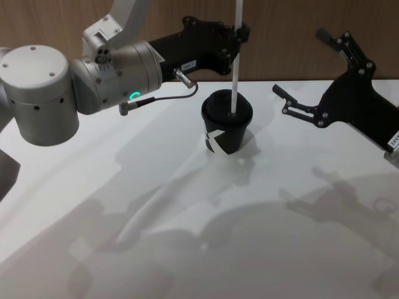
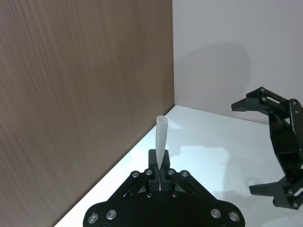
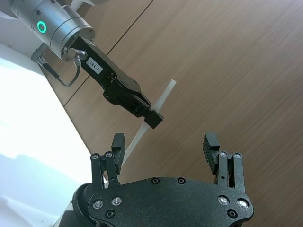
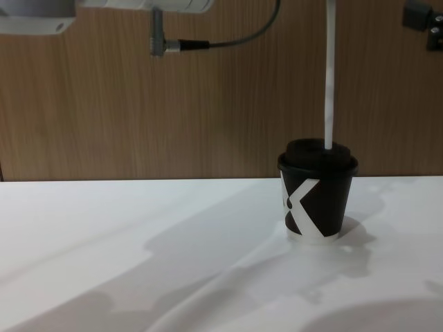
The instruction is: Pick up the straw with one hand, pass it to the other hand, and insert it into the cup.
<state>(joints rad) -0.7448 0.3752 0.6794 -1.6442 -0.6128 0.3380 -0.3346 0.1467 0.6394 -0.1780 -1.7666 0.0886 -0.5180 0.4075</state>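
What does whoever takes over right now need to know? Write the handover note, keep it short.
Left hand: shut on the straw, holding it upright above the cup.
Right hand: open, holding nothing, above the table to the cup's right.
Cup: upright, lid on. The straw's lower end meets the lid's centre; how deep it goes cannot be told.
Done: straw picked up and lined up at the lid.
Left: push it down into the cup, then release.
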